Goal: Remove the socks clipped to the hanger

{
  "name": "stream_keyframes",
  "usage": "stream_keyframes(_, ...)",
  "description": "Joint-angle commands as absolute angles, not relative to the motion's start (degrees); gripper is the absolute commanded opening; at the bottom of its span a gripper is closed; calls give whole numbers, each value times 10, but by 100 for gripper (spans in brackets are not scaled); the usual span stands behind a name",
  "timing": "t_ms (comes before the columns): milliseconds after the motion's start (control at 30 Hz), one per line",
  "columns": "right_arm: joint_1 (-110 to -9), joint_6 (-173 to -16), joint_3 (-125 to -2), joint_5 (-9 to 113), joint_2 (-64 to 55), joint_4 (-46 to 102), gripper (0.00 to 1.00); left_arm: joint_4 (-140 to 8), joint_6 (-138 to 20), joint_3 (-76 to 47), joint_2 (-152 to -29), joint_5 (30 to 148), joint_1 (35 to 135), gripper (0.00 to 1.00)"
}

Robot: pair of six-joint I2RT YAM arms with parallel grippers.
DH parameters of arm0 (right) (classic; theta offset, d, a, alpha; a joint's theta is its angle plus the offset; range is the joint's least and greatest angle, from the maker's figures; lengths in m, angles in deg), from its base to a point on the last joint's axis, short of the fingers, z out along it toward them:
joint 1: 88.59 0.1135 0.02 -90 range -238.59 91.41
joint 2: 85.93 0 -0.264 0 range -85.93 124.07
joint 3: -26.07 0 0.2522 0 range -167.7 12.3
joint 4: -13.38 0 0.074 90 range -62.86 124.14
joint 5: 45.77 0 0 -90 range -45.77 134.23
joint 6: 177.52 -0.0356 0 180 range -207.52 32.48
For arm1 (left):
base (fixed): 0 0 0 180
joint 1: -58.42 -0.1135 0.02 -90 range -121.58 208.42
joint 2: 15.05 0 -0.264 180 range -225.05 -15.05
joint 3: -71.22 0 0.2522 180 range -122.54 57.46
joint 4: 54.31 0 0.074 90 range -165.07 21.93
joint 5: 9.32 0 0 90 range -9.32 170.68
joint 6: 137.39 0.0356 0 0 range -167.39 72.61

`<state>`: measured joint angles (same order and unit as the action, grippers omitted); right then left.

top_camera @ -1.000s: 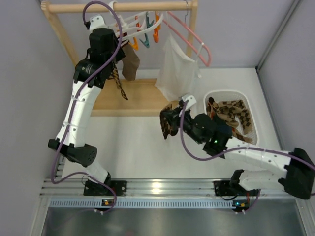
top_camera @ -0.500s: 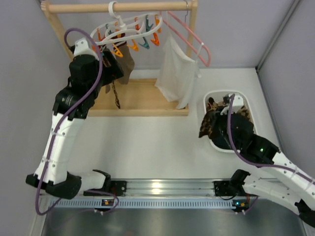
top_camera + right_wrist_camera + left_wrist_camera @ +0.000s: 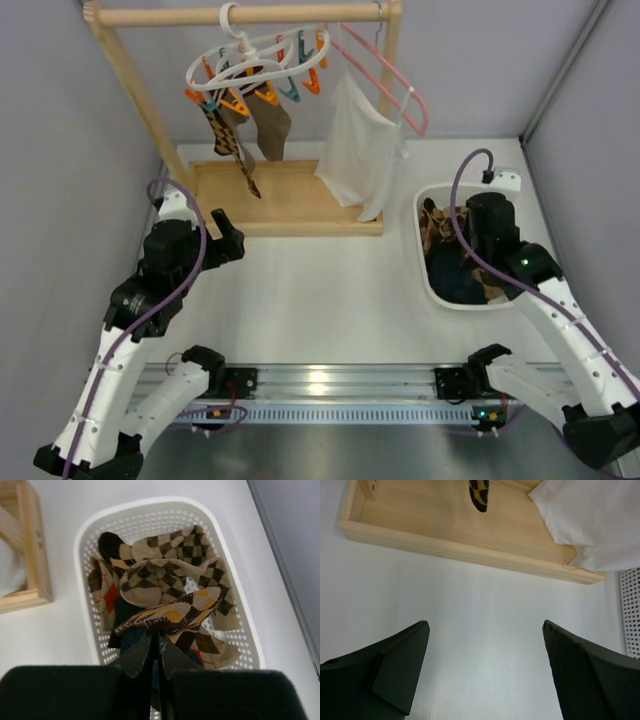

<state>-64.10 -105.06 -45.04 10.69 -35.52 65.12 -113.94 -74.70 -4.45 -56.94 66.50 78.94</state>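
The white oval hanger [image 3: 250, 55] hangs from the wooden rail with orange and teal clothespins. Three socks stay clipped to it: a patterned one [image 3: 236, 150] and two plain brown ones [image 3: 270, 125]. The patterned sock's tip [image 3: 479, 490] shows above the wooden base in the left wrist view. My left gripper [image 3: 200, 222] [image 3: 485, 630] is open and empty over bare table, well short of the rack. My right gripper [image 3: 462, 240] [image 3: 155, 637] is shut on a brown and yellow argyle sock [image 3: 175, 612], held just above the sock pile [image 3: 165, 572].
A white perforated basket [image 3: 440, 295] [image 3: 150, 505] at the right holds several socks. A white cloth garment [image 3: 358, 150] [image 3: 590, 520] hangs from a pink hanger [image 3: 395, 85]. The rack's wooden base [image 3: 300, 195] [image 3: 460, 530] lies at the back.
My left arm has dropped back from the hanger to well above the table and its jaws have opened. My right arm carried the argyle sock rightward to over the basket.
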Motion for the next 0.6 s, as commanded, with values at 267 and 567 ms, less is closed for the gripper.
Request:
stream_keyframes(267, -707, -1046, -462, 136, -289, 640, 99, -1121, -730, 43, -515, 577, 789, 98)
stream_keyframes(567, -690, -1112, -340, 497, -407, 428, 99, -1122, -755, 52, -454, 514, 785, 98)
